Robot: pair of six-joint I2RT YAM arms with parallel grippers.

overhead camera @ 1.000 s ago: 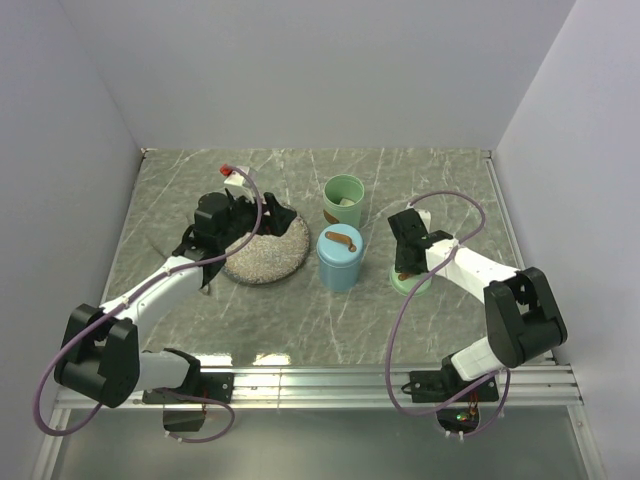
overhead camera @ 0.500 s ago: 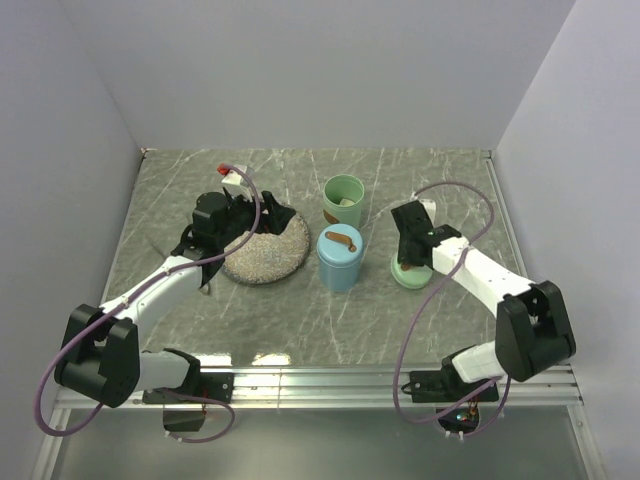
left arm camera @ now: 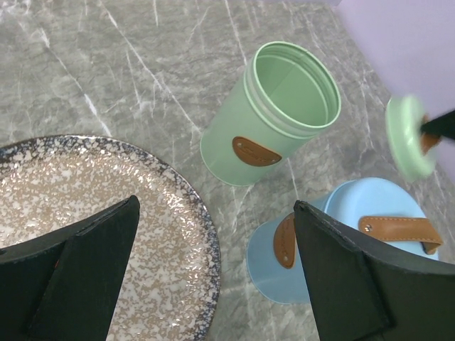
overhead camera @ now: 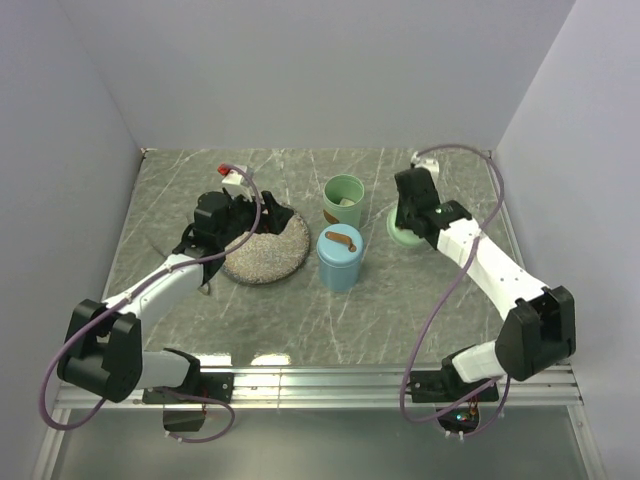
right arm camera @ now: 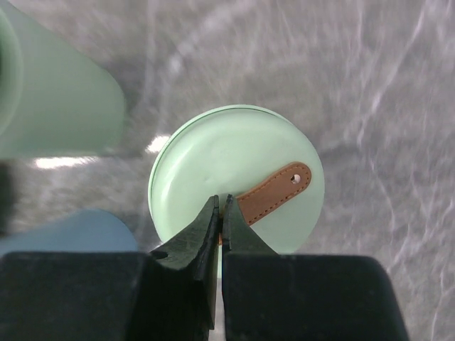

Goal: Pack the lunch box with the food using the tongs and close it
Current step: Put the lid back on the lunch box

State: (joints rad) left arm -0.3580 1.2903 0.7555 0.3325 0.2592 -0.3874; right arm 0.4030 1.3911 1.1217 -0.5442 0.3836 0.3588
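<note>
Right gripper [right arm camera: 219,213] is pinched shut on the brown strap [right arm camera: 274,188] of the green lid [right arm camera: 234,163]. Over the last second the lid has gone from the table [overhead camera: 330,330], right of the blue can [overhead camera: 339,258], to further back, just right of the open green can [overhead camera: 344,200]. It hangs tilted off the strap and is blurred in the left wrist view, so I read it as airborne, mid-carry. The jaws finished closing in that same second

Left gripper [left arm camera: 216,204] hasn't moved: jaws wide apart, holding nothing, hovering over the plate [left arm camera: 163,213] edge

Food: none on the part of the plate you can see. Top view shows something pale inside the green can, but I can't confirm it's food. Tongs: partly visible in the top view, left of the plate under the left arm

Blue can already has its lid on, so you look to be in the closing stage. Next: centre the lid over the green can's mouth, level it, lower. The grip is on a floppy strap, so expect swing
</note>
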